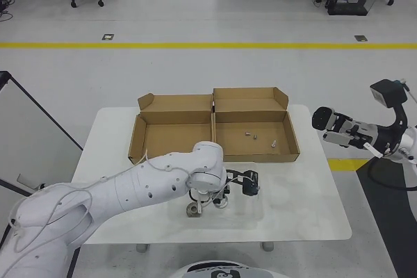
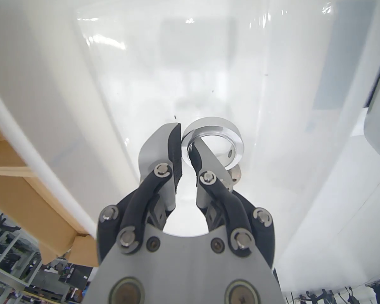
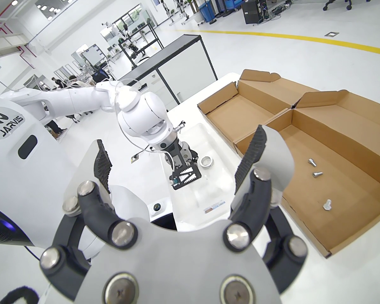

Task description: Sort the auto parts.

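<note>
The left gripper (image 2: pixel 185 137) is down inside a clear plastic tray (image 3: pixel 205 131) on the near half of the white table (image 1: pixel 299 201), and it is clenched on a metal ring (image 2: pixel 223 134). 1 black pad (image 2: pixel 174 150) presses the outside of the ring's wall and the other finger sits inside the opening, so the wall is pinched between them. In the top view the ring (image 1: pixel 193 209) lies low in the tray, just in front of the left arm's wrist and near the table's front edge. 2 open cardboard boxes stand side by side and touching along the far part of the table, their lids folded back. The left box (image 1: pixel 170 139) has a bare floor. The right box (image 1: pixel 233 142) holds 3 small bolts, 2 of them (image 1: pixel 247 132) (image 1: pixel 255 136) close together near its middle and the 3rd (image 1: pixel 272 144) a little apart toward the right wall. The right gripper (image 1: pixel 330 125) hangs in the air beyond the table's right edge, well apart from the boxes and the tray, with its fingers (image 3: pixel 259 147) spread wide and nothing between them.
</note>
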You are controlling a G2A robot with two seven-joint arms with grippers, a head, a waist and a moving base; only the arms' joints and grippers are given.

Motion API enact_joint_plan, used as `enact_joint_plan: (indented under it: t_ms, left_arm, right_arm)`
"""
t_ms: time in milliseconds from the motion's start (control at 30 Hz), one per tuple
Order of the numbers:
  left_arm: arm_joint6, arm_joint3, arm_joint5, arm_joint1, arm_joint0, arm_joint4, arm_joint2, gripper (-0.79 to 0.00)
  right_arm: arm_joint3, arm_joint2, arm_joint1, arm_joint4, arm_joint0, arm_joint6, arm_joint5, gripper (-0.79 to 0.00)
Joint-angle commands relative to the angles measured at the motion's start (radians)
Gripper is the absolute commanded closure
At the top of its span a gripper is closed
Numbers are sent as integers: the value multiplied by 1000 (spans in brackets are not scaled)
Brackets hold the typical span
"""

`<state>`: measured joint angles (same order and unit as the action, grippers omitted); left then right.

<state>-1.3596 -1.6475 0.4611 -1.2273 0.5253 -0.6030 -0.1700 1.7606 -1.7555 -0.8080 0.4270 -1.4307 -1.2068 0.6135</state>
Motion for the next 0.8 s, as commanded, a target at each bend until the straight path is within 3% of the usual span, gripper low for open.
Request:
enact_joint_plan:
  t_ms: [0,300,433,567,767]
  left_arm:
    - [-13,-26,-14,10,-35,44,0,0]
    - [-15,-31,-15,12,-41,48,0,0]
    - [70,11,-29,26,-12,93,-43,0]
    - [153,24,-9,73,24,186,-144,0]
    - [265,-32,93,181,142,268,-344,0]
  right_arm:
    - [0,0,0,0,0,0,0,-785]
    - [0,0,0,0,0,0,0,-785]
    - [0,0,0,0,0,0,0,-785]
    - [0,0,0,0,0,0,0,-785]
    - [0,0,0,0,0,0,0,-785]
